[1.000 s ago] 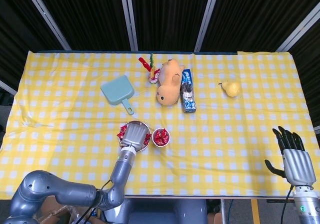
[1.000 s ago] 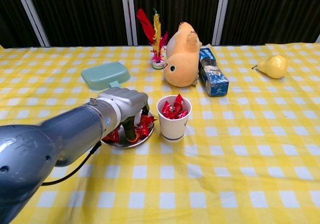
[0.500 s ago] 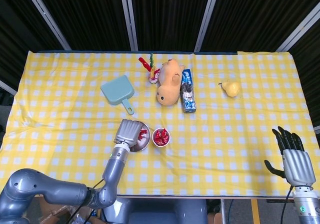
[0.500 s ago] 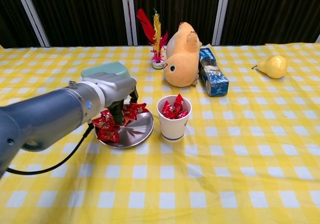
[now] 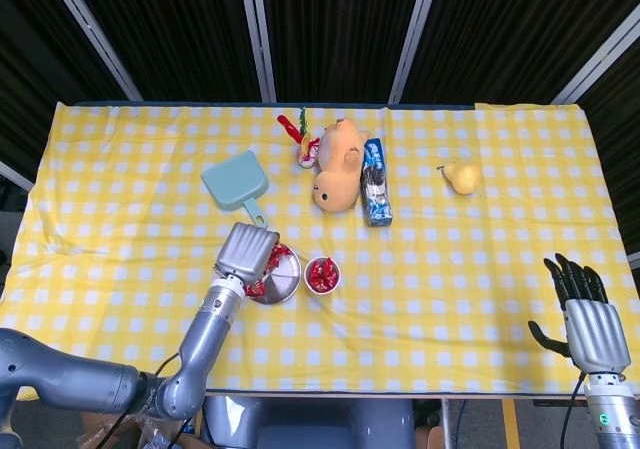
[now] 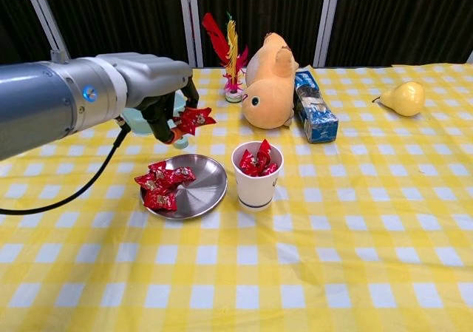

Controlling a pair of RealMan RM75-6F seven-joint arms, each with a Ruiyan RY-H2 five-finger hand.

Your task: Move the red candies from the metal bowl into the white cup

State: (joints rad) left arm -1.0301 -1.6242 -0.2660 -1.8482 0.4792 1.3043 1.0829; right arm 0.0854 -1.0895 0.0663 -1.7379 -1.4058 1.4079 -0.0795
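Both views are evenly and brightly lit from above; only soft, short shadows are cast on the yellow checked desk (image 6: 347,228). A faint sheen is seen on the round metal bowl (image 6: 201,191). Focus is sharp throughout.

The bench (image 5: 120,239) is covered by a yellow and white checked cloth (image 5: 470,269), which is seen lying slightly wrinkled near its left edge and hanging over the front. Behind it, a wall of dark pleated curtains (image 6: 111,21) is divided by pale metal struts (image 6: 186,14), some upright and some slanted. Even, soft light is cast over the cloth, and only faint shadows are thrown.
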